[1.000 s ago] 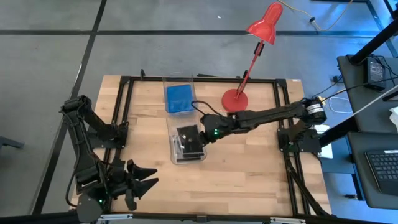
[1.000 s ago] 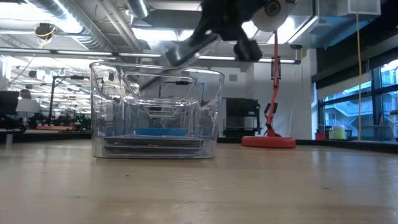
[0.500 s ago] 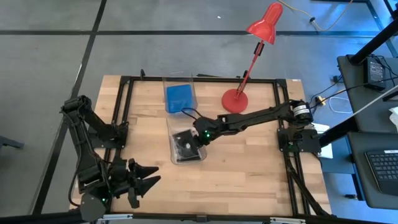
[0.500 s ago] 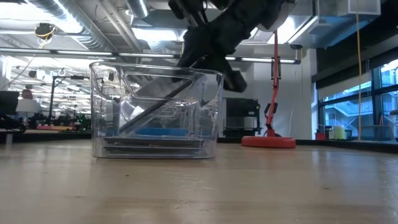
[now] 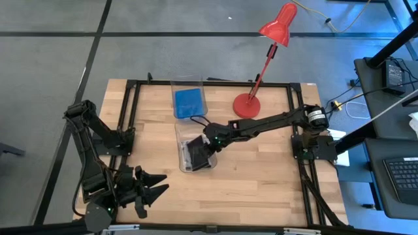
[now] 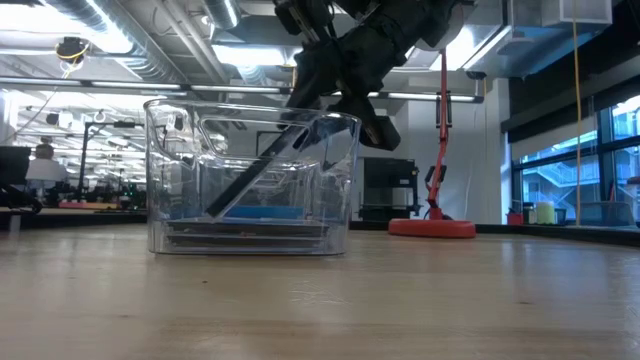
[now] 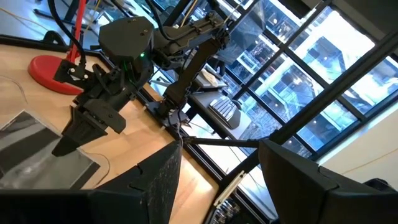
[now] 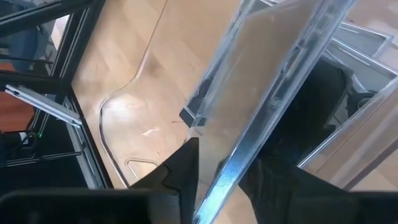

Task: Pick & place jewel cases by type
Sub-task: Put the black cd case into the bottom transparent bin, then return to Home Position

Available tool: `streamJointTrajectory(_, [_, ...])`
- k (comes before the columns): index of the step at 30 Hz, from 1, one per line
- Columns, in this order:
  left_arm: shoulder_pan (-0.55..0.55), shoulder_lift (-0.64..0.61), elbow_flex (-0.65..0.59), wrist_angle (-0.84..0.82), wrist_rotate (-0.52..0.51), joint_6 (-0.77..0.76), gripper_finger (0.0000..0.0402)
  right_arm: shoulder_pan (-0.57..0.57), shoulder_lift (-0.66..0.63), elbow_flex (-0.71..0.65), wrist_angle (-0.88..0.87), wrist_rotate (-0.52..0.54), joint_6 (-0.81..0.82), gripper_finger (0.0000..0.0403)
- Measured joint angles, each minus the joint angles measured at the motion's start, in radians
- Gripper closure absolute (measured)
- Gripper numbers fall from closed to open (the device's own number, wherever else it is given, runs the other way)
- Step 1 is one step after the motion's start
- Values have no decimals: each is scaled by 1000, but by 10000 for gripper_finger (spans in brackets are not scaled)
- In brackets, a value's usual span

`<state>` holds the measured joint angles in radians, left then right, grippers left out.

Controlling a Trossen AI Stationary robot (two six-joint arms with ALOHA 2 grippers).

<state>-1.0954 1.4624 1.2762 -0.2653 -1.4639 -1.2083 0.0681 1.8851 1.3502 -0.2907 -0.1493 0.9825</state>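
Right tool point(image 5: 204, 147): I hold the grey jewel case point(image 6: 262, 172) tilted into the near bin point(image 6: 170, 200), sorting by type.
Left tool point(image 5: 151, 191): parked wide at desk point(image 5: 261, 176) corner.

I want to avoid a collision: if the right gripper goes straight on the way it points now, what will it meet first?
Probably the tilted grey case between the right gripper fingers, leaning in the near bin. Beyond it lie the stacked cases at the bottom; depth is hard to judge.

Matt pale wood table point(image 5: 261, 170), glossy clear plastic bin point(image 6: 175, 180), seemingly smooth plastic jewel case point(image 6: 250, 180).
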Motion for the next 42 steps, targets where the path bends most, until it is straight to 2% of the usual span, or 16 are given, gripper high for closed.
streamJointTrajectory(13, [0, 0, 0, -1, 12, 1, 186, -6, 0, 0, -102, 20, -45, 192])
streamJointTrajectory(18, [0, 0, 0, -18, 12, 2, 186, -6, -1, 2, -125, 50, -53, 185])
streamJointTrajectory(22, [0, 0, 0, -103, 16, 2, 187, -6, -9, 2, -148, 51, -60, 185])
streamJointTrajectory(26, [0, 0, 0, -136, 90, 1, 185, -1, -63, -1, -170, 85, -114, 185])
streamJointTrajectory(31, [21, 1, 0, -136, 124, 0, 188, 54, -216, 0, -160, 227, -258, 185])
streamJointTrajectory(35, [78, -16, 0, -154, 206, -1, 189, 113, -344, 0, -212, 257, -308, 185])
streamJointTrajectory(37, [115, -19, 0, -170, 259, 52, 189, 171, -397, 0, -223, 360, -338, 185])
streamJointTrajectory(42, [201, -30, 0, -213, 314, 108, 188, 371, -489, 0, -246, 612, -391, 185])
